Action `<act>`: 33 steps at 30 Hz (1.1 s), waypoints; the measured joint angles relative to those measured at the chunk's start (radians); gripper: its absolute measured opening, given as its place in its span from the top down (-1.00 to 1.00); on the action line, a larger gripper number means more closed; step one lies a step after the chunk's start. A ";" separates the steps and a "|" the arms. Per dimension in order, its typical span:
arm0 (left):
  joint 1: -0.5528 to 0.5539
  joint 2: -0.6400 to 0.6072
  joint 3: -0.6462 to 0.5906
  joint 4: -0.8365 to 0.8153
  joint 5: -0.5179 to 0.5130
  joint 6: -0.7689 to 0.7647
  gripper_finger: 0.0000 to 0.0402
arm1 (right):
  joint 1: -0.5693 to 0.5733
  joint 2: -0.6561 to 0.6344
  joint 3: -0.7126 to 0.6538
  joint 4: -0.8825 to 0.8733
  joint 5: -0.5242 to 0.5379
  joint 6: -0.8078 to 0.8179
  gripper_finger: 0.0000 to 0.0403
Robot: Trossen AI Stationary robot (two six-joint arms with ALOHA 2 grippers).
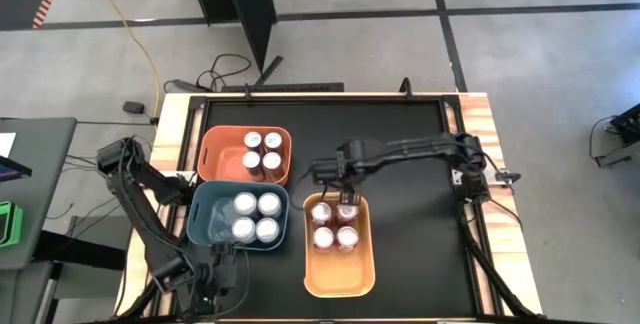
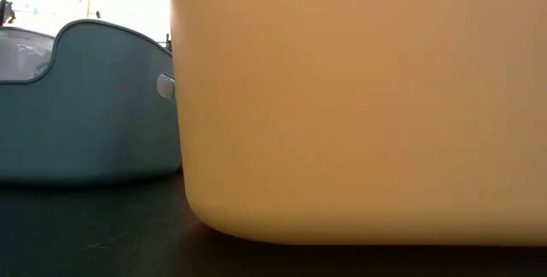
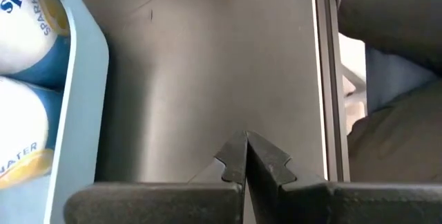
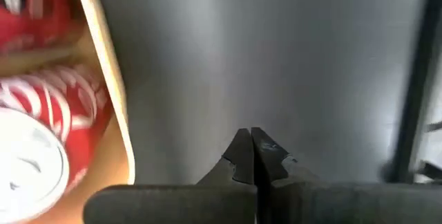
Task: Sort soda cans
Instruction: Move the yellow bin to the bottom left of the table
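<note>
The yellow bin (image 2: 359, 106) filled the low view. My right pincer (image 4: 251, 156) hung pressed together, empty, beside its rim; the left pincer (image 3: 246, 158) likewise, by the blue bin (image 1: 203, 214). Best lift clear before retreating (cans stand close). Soda cans (image 1: 335, 226) counted: four per bin, orange bin (image 1: 215, 154) included; none on the bench (image 1: 420, 154).

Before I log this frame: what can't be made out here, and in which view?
- Low view: the yellow bin fills the picture and hides both arms; the blue bin peeks out beside it.
- Right wrist view: the red cans are blurred and cut off by the edge.
- High view: can labels too small to read.
- Left wrist view: the label on a can in the blue bin is cut off.
</note>
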 joint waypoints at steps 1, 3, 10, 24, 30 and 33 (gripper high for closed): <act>-0.007 0.000 0.000 -0.003 -0.008 -0.009 1.00 | -0.013 -0.001 -0.015 0.003 -0.036 -0.018 1.00; -0.020 0.000 0.000 -0.012 -0.023 -0.027 1.00 | -0.031 -0.002 -0.047 0.019 -0.099 -0.053 1.00; -0.045 0.000 0.000 -0.028 -0.064 -0.054 1.00 | -0.029 -0.001 -0.131 0.048 -0.235 -0.095 1.00; -0.019 0.000 0.000 0.013 -0.230 0.038 1.00 | 0.099 -0.001 -0.145 0.060 -0.290 -0.018 1.00; 0.020 0.000 -0.025 0.116 -0.234 0.129 1.00 | 0.134 -0.001 -0.145 0.064 -0.290 0.044 1.00; 0.041 0.001 -0.067 0.224 -0.228 0.193 1.00 | 0.150 -0.001 -0.145 0.067 -0.290 0.084 1.00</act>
